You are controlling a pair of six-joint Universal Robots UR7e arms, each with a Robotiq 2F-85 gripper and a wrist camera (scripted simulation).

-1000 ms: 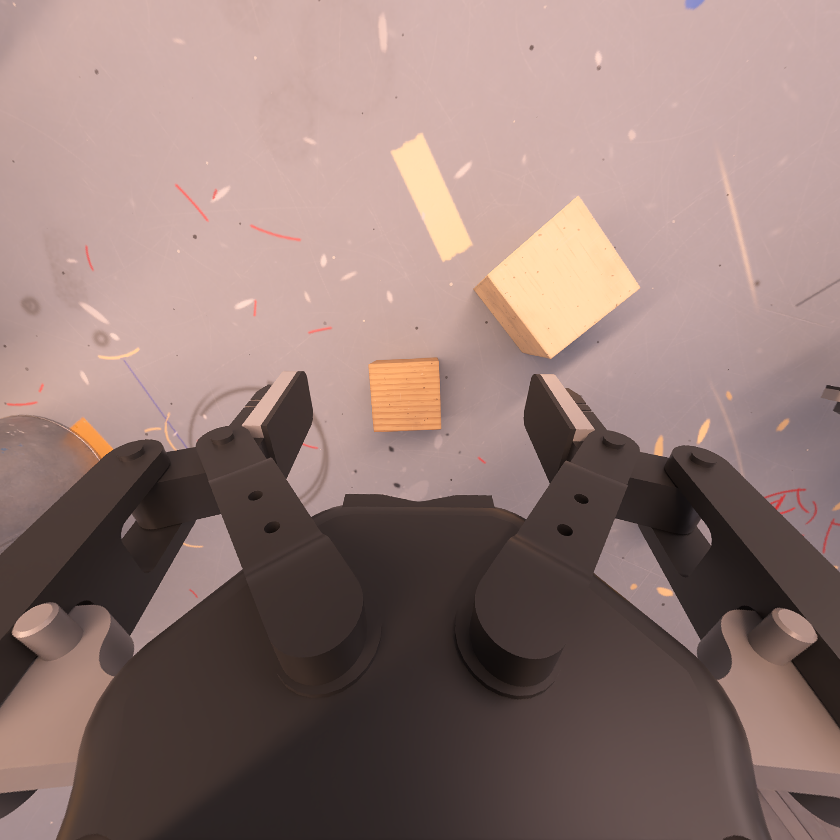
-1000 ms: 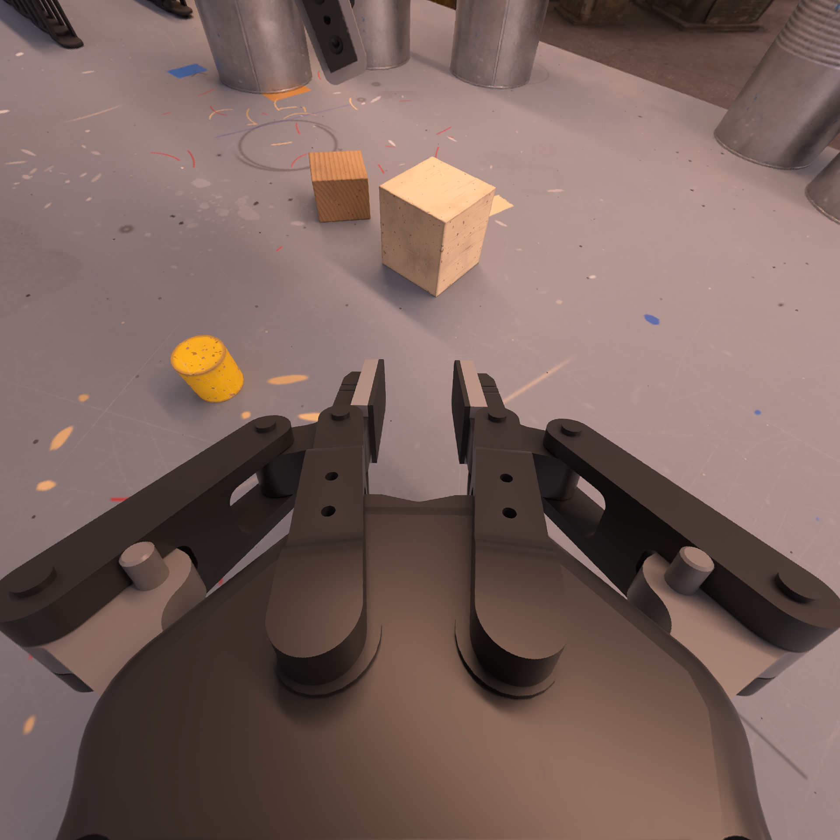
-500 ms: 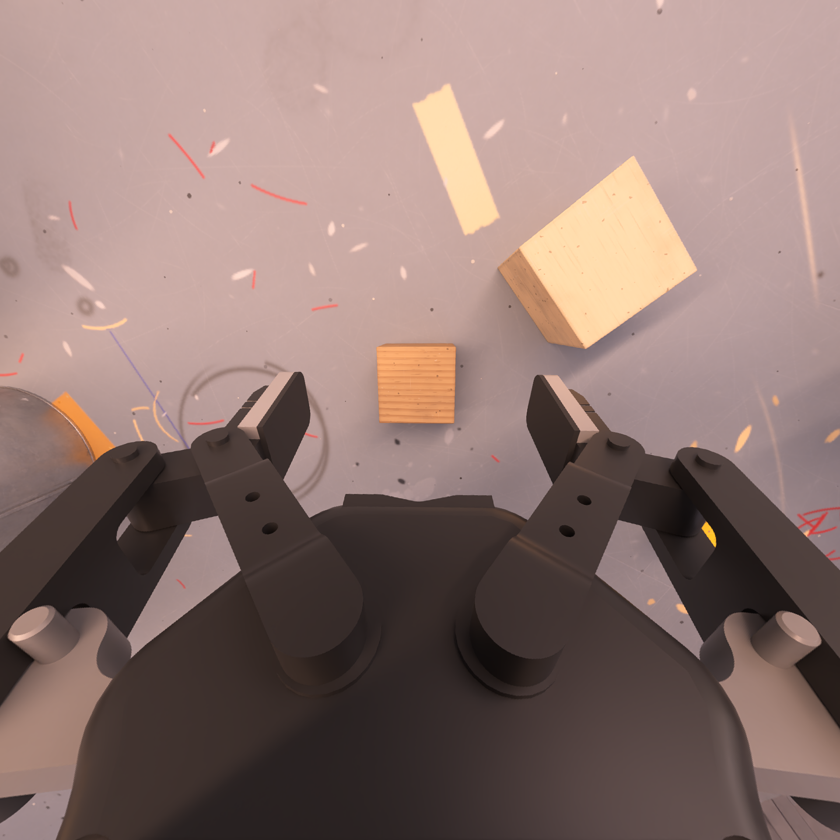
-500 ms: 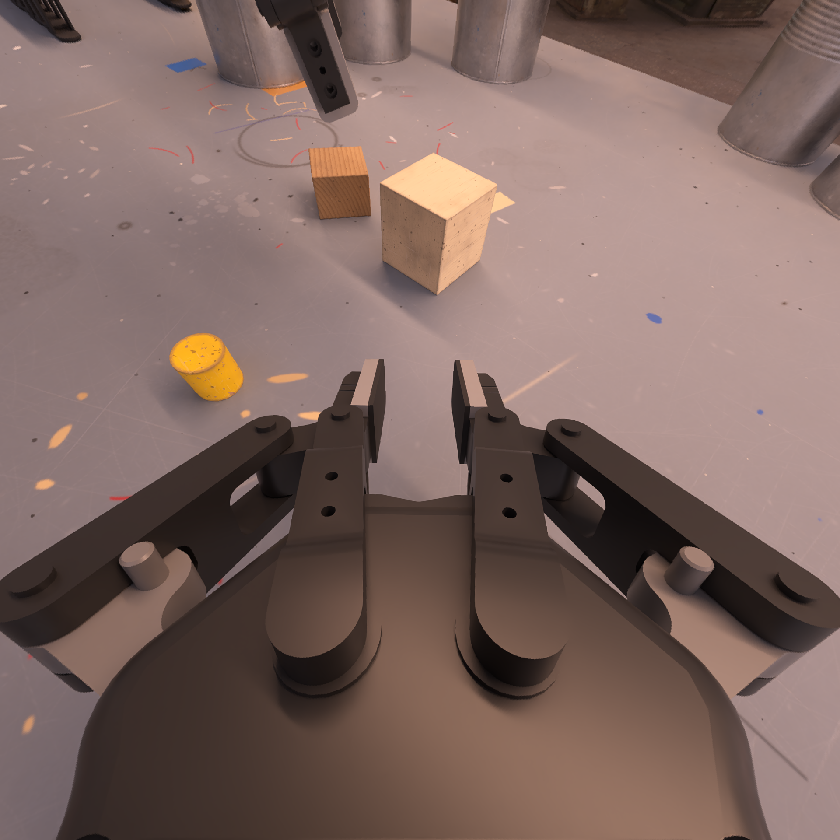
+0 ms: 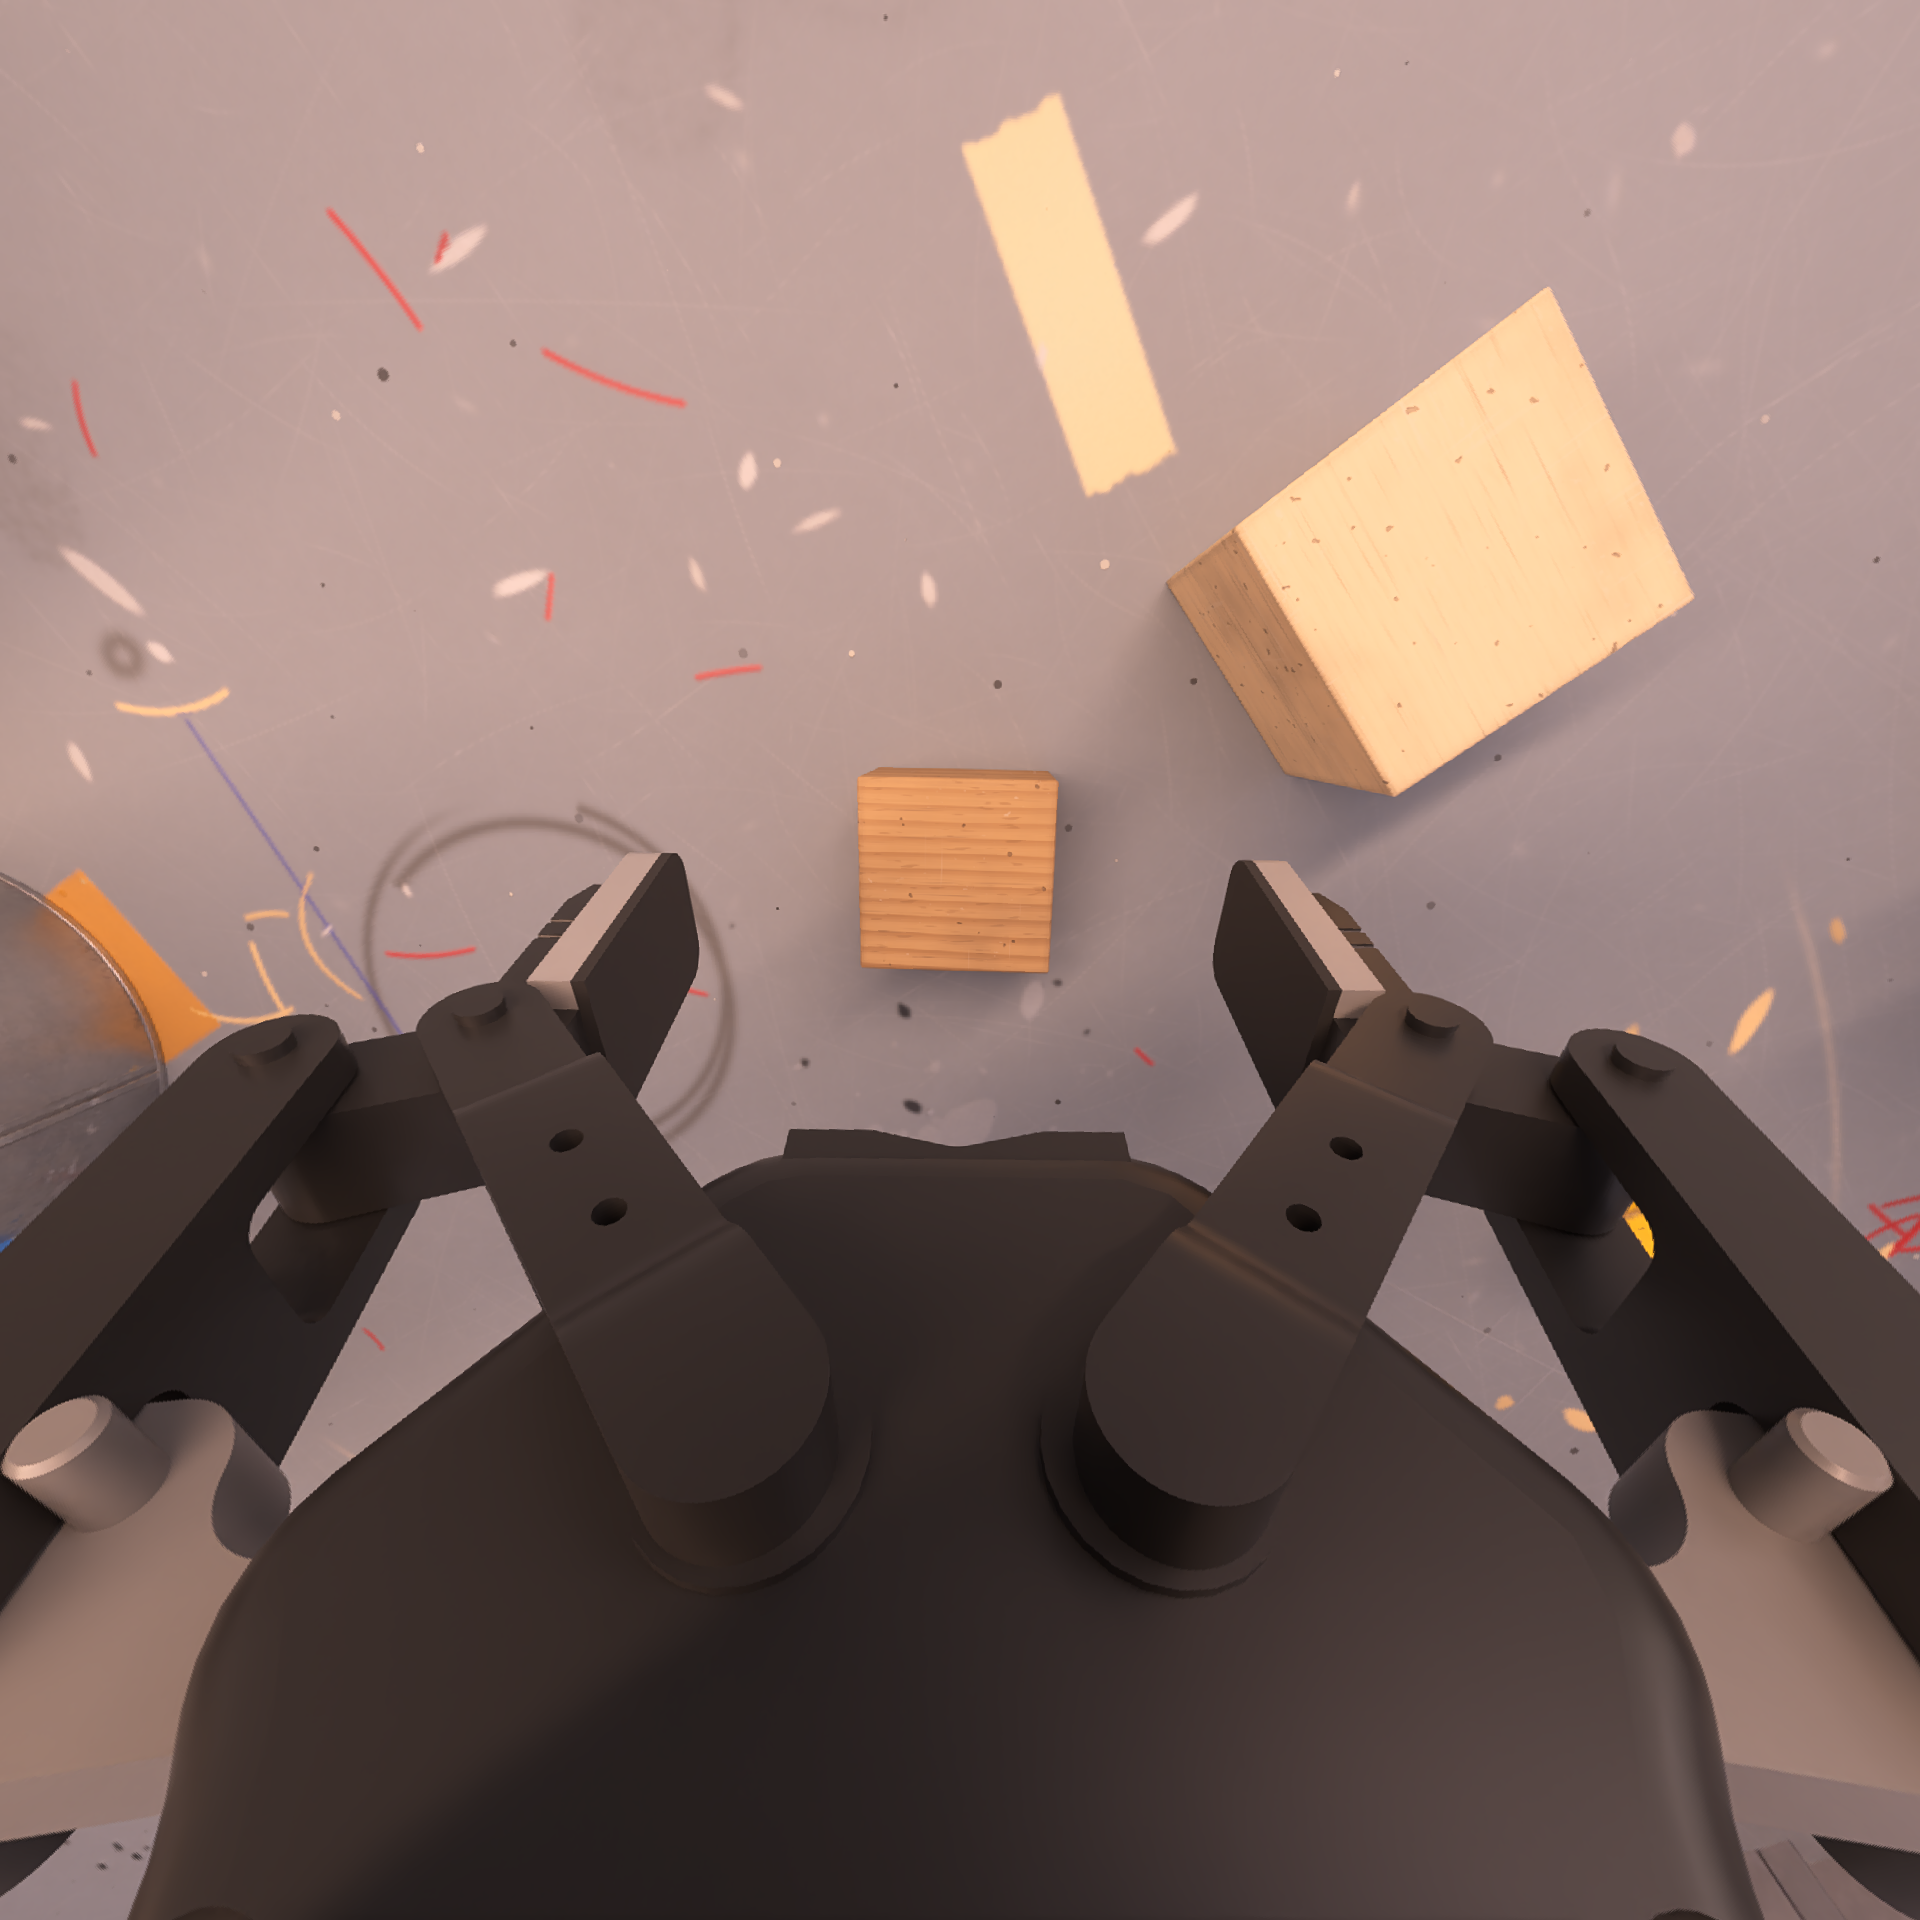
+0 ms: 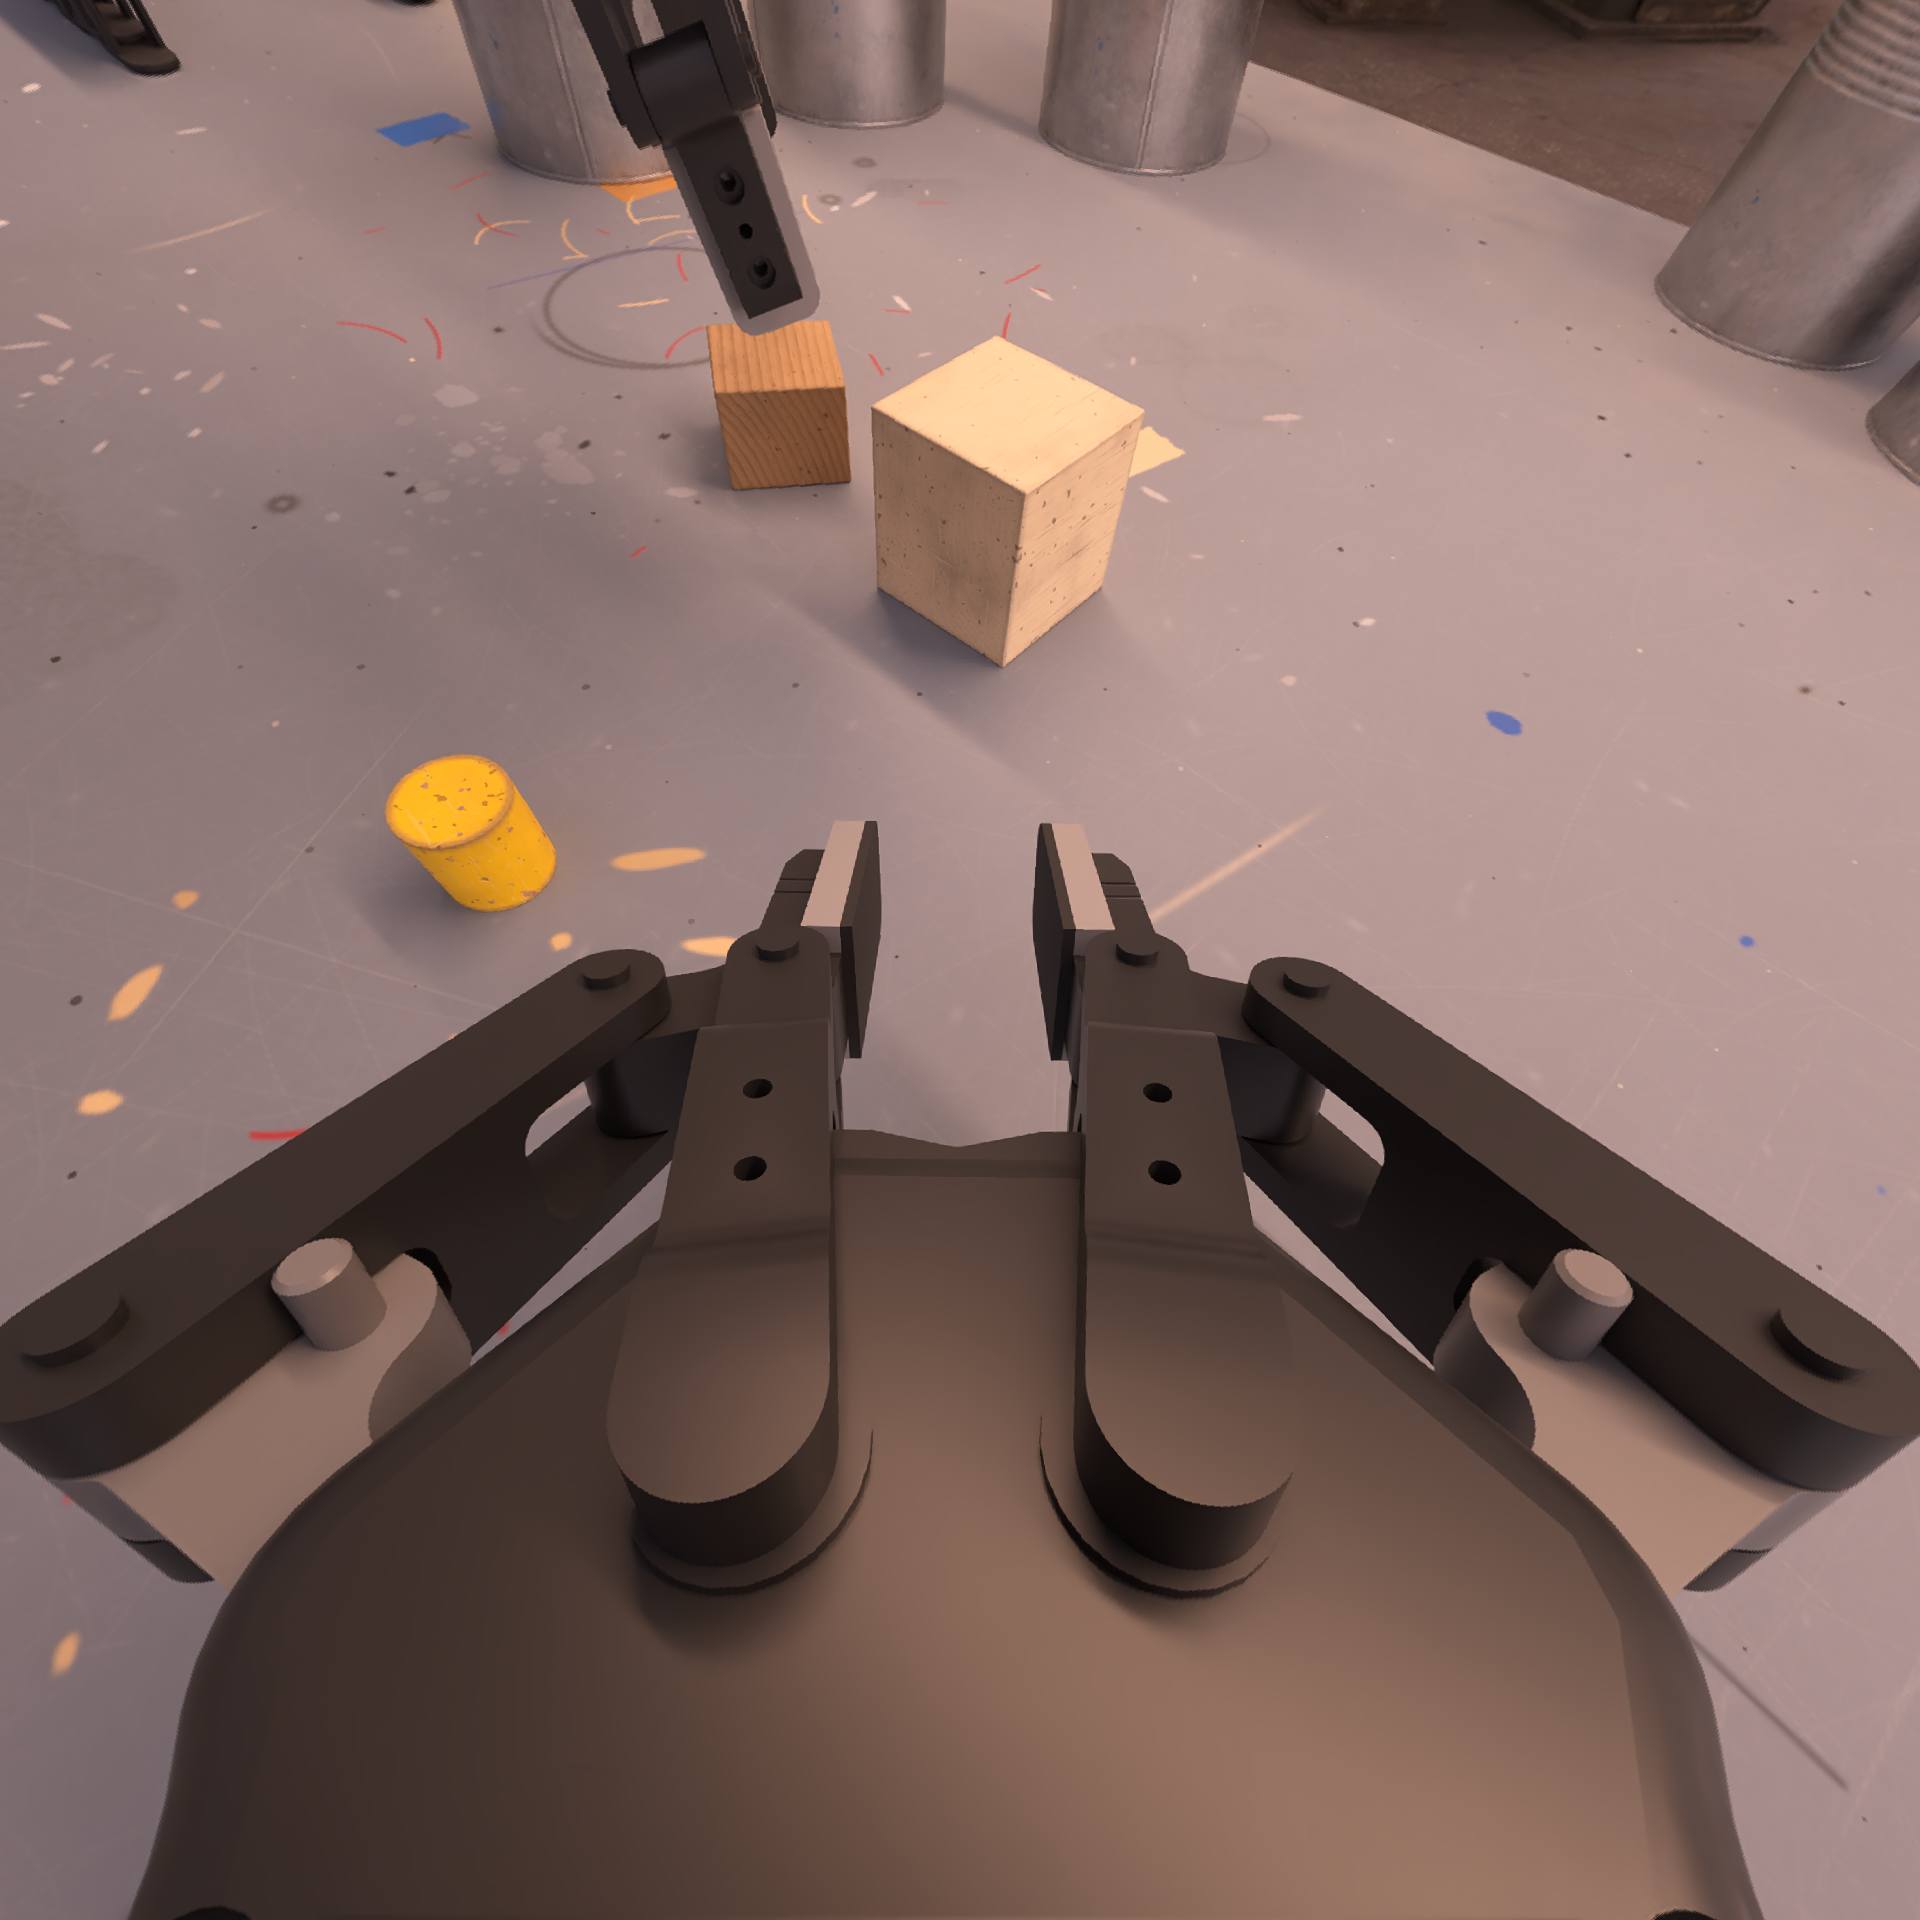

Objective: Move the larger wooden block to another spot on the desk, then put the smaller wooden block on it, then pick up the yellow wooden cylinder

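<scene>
The smaller wooden block (image 5: 956, 873), orange-brown, sits on the grey desk directly below my left gripper (image 5: 951, 899), which is open, with the block centred between its fingers and lower than the tips. The larger pale wooden block (image 5: 1455, 540) stands just to its right, apart from it. In the right wrist view one left finger (image 6: 748, 239) hangs just above the smaller block (image 6: 781, 405), beside the larger block (image 6: 997, 488). The yellow wooden cylinder (image 6: 470, 831) stands left of my right gripper (image 6: 956, 883), which is open, empty and well short of the blocks.
Metal cans stand along the far edge (image 6: 561, 94) (image 6: 1143, 83) and at the right (image 6: 1808, 239); one shows at the left of the left wrist view (image 5: 62, 1039). A pale tape strip (image 5: 1070, 291) lies beyond the blocks.
My left gripper has come down toward the smaller block, which now looks bigger between the fingers. The right gripper has moved slightly, and all objects have stayed put.
</scene>
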